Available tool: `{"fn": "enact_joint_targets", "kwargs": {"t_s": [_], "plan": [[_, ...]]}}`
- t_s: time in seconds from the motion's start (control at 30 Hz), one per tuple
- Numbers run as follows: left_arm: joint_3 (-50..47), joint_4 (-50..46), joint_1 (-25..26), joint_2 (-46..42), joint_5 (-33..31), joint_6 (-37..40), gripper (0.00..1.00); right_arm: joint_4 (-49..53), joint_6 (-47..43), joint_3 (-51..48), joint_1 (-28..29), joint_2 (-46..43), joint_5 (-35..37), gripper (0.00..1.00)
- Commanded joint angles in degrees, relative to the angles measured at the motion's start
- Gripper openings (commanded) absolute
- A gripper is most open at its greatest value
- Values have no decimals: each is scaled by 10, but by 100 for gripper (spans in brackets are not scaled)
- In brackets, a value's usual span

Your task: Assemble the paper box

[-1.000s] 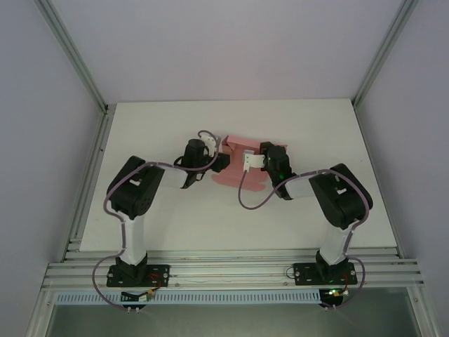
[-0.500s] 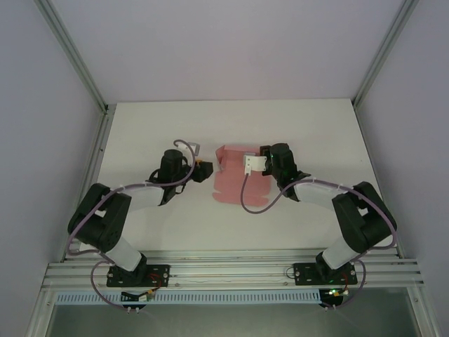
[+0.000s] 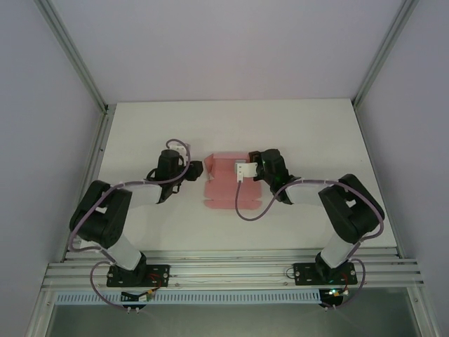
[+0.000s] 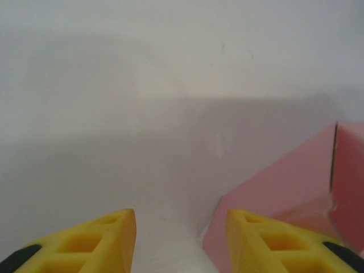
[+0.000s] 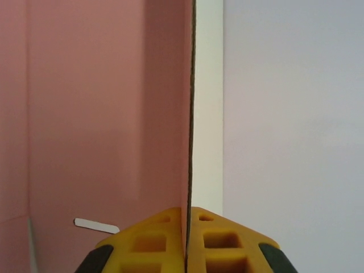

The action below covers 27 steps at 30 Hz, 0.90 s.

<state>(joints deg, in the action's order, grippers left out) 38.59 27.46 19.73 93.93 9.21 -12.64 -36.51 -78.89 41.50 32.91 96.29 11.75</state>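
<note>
Pink paper box (image 3: 222, 187) — slid left.

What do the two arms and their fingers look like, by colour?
The left arm and right arm have black joints and white link covers, each trailed by a grey-purple cable. The fingers are yellow with rectangular cut-outs and black bases.

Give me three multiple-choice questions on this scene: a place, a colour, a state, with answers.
1. Where is the left gripper? A over the arm bases; B just left of the paper box; C at the far right corner.
2. What colour are the fingers? A yellow; B blue; C green.
3. The right gripper is: A wide open; B holding a cable; C shut on the paper box.
Answers: B, the top view shows it there; A, both wrist views show yellow; C, its fingers clamp a pink panel edge.
</note>
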Motion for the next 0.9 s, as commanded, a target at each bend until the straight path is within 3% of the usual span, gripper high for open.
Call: {"fn": "enact_joint_targets", "kwargs": {"t_s": [0.0,0.23,0.43,0.57,0.67,0.87], "plan": [[1,48,-3,11,71,23,43,-41,-25,-18,3,22,-14,0],[24,66,-3,52,142,54,40,-158,-105,-31,10,83,19,0],[32,146,-3,88,196,35,36,-98,-86,-21,19,73,29,0],[56,128,1,103,189,40,37,-82,-84,-16,19,67,34,0],[69,126,4,109,199,39,47,-72,-85,-12,20,69,37,0],[65,84,21,89,200,60,43,-49,-79,2,21,69,49,0]]}}
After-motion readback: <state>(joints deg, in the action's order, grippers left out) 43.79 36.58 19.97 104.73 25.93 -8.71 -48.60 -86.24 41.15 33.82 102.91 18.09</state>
